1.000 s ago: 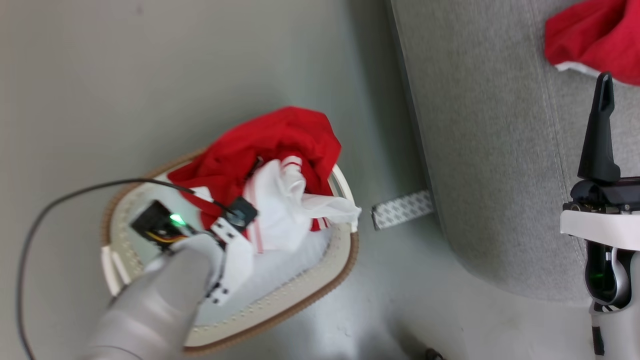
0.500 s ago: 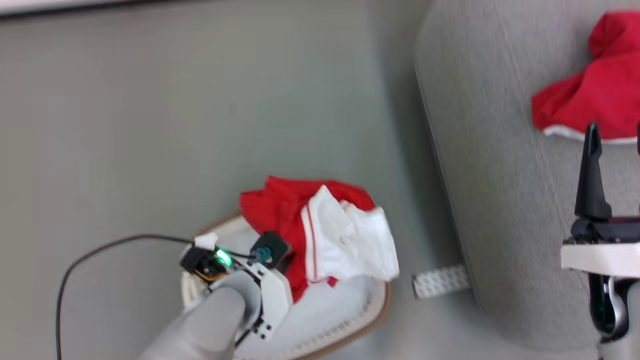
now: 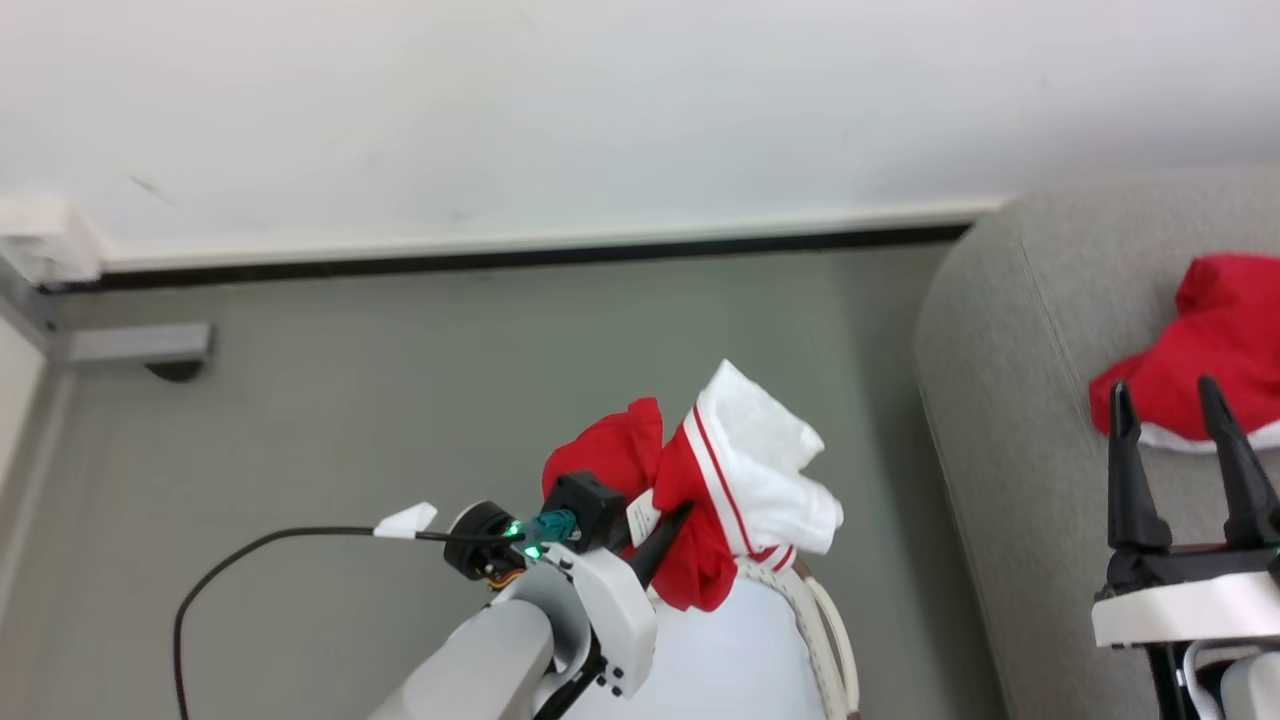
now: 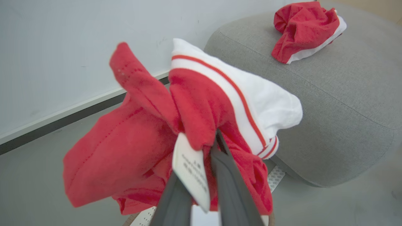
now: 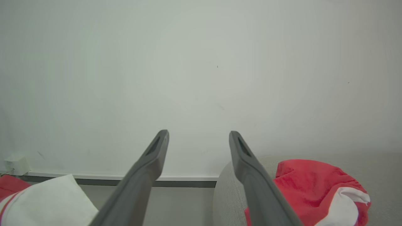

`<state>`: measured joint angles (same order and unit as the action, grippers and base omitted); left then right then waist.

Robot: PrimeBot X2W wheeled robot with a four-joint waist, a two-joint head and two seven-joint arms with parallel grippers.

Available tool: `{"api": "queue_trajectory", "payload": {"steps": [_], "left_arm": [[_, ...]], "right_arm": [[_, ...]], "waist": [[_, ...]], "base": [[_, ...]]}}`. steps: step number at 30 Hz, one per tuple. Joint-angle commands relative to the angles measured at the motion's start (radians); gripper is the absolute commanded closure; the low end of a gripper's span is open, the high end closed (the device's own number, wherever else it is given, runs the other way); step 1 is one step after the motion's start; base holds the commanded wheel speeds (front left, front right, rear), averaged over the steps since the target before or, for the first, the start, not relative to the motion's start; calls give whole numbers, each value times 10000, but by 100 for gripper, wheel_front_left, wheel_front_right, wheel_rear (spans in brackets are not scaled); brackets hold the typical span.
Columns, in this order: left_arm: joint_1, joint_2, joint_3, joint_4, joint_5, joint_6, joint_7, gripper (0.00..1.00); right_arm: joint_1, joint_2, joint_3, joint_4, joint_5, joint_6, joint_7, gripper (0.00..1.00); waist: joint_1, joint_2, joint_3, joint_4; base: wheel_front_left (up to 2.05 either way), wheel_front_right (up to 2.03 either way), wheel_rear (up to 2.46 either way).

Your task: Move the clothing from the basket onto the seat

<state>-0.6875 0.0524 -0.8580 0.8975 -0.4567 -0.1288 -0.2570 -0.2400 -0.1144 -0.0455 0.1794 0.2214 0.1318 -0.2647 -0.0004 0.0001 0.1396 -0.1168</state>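
My left gripper is shut on a red and white piece of clothing, bunched and hanging in the air above the basket's far end. Its white care label hangs between the fingers. The basket's rim shows at the bottom, with plain white cloth inside. The seat stands to the right, and a second red piece of clothing lies on it. My right gripper is open over the seat, just in front of that piece, with nothing between its fingers.
A white wall with a dark baseboard runs behind the grey floor. A black cable trails from my left wrist. A patterned strip lies by the seat's foot. A grey bracket sits at the far left.
The head camera has tilted up, bringing the wall into view. My left gripper has lifted the red and white clothing up out of the basket. The right gripper stays open over the seat.
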Motion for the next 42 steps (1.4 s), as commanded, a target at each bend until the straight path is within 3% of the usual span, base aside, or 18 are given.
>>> {"api": "queue_trajectory", "payload": {"steps": [1, 11, 23, 33, 42], "left_arm": [[139, 116, 48, -180, -95, -20, -49, 100], [-13, 599, 665, -2534, -665, 434, 404, 100], [-28, 1626, 1116, -5745, -910, 1289, 1767, 100], [215, 1891, 1074, -6529, -800, 1642, 2070, 100], [410, 1976, 913, -6796, -912, 1696, 2217, 100]], "right_arm": [[234, -62, 34, 92, 89, -22, 7, 0], [713, 157, 767, 421, 509, -22, 7, 0], [643, 280, 1655, 671, 626, -22, 7, 0], [354, 184, 2281, 876, 650, -22, 7, 0], [-54, -405, 3841, 892, 436, -22, 7, 0]], "waist": [[4, -1, -857, 630], [4, -1, -1791, 1010], [4, -1, -1718, 1121], [4, -1, -1685, 1048], [4, -1, -1669, 1182]], "base": [[0, 0, 0], [0, 0, 0], [0, 0, 0], [0, 0, 0], [0, 0, 0]]}}
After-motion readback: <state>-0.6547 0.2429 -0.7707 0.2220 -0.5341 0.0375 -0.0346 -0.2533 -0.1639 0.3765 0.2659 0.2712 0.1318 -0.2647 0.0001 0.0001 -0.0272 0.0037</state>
